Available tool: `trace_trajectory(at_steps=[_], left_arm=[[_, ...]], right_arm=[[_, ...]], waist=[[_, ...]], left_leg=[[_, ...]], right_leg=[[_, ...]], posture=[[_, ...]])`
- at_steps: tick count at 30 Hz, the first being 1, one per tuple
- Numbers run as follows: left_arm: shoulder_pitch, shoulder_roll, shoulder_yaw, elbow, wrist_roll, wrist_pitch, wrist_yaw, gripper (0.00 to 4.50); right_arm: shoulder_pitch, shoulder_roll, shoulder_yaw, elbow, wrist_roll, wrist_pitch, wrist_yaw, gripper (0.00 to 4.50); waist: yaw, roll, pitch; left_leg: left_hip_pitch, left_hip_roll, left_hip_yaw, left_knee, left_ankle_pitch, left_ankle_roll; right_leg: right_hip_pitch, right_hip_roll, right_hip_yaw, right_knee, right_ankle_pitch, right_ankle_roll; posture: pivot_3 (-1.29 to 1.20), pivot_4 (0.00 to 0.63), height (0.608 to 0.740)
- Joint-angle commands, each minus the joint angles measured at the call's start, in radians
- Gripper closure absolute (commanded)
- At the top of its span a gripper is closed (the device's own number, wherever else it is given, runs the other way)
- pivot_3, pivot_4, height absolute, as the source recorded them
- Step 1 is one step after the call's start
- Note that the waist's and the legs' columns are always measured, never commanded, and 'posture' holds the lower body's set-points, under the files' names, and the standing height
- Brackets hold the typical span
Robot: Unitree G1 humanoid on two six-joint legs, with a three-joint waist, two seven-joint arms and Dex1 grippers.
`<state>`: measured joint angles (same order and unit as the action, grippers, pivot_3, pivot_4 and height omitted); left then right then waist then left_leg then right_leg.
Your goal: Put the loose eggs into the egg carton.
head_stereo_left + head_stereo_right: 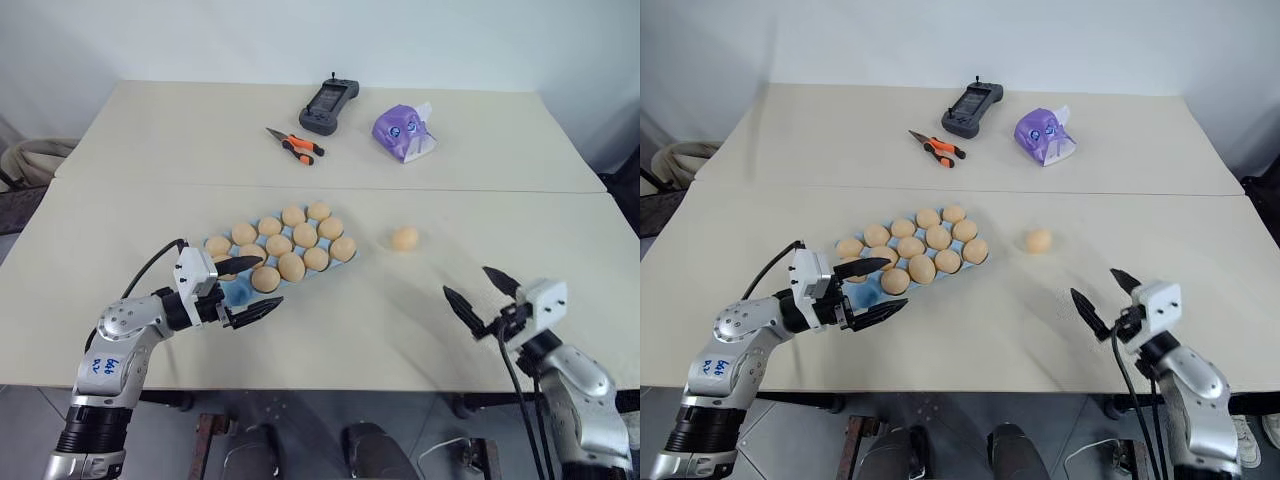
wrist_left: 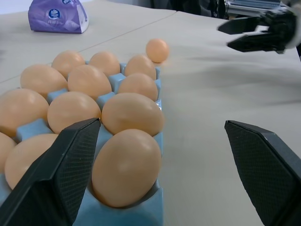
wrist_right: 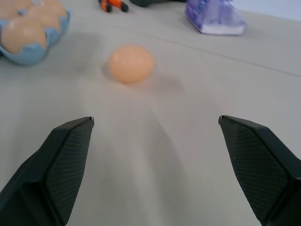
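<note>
Loose egg [image 1: 405,238] mid-table, beside egg carton [image 1: 240,291] | both grippers [image 1: 249,286] [image 1: 481,300] agape, empty | arm writing unreadable

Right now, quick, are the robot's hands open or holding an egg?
Left gripper: open, holding nothing, at the near corner of the egg carton.
Right gripper: open, empty, facing the loose egg.

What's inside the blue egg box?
The egg box is packed with tan eggs, and one empty blue cup shows at the near corner by the left hand. The cup bottoms under the eggs are covered.
</note>
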<state>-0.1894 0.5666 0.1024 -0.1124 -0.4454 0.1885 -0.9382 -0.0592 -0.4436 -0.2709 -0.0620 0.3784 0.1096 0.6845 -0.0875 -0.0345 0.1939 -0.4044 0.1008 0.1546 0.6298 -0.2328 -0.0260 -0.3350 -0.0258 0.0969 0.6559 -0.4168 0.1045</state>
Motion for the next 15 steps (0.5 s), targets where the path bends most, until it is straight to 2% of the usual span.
trace_trajectory(at_steps=[1,9,13,15], left_arm=[[0.016,0.005,0.015,-0.066,-0.008,-0.011,0.012,0.0],[0.112,-0.006,0.04,-0.163,-0.014,-0.003,0.075,0.0],[0.164,-0.008,0.05,-0.21,-0.024,-0.001,0.093,0.0],[0.174,-0.01,0.051,-0.226,-0.028,0.002,0.1,0.0]], right_arm=[[-0.152,-0.026,0.046,0.063,0.017,0.077,0.019,0.04],[-0.443,-0.036,0.193,0.402,-0.105,0.092,0.074,0.04],[-0.545,-0.011,0.239,0.557,-0.171,0.019,0.068,0.04],[-0.571,0.004,0.241,0.596,-0.176,-0.012,0.078,0.41]], waist=[[0.0,0.001,0.0],[0.004,0.001,0.001],[-0.001,0.001,0.001],[0.0,0.001,0.001]], left_leg=[[0.0,0.0,0.001,0.0,0.0,0.0],[-0.002,0.0,0.002,0.0,0.0,0.0],[-0.002,0.001,0.005,0.0,0.0,0.001],[-0.001,0.001,0.005,0.001,0.0,0.001]], right_leg=[[0.0,0.0,0.0,0.001,0.0,0.0],[-0.002,0.0,0.001,-0.002,-0.001,0.0],[-0.004,0.0,0.004,-0.001,-0.001,0.0],[-0.004,0.0,0.004,-0.001,-0.001,0.0]], posture=[[0.0,0.15,0.74],[0.0,0.15,0.74],[0.0,0.15,0.74],[0.0,0.15,0.74]])
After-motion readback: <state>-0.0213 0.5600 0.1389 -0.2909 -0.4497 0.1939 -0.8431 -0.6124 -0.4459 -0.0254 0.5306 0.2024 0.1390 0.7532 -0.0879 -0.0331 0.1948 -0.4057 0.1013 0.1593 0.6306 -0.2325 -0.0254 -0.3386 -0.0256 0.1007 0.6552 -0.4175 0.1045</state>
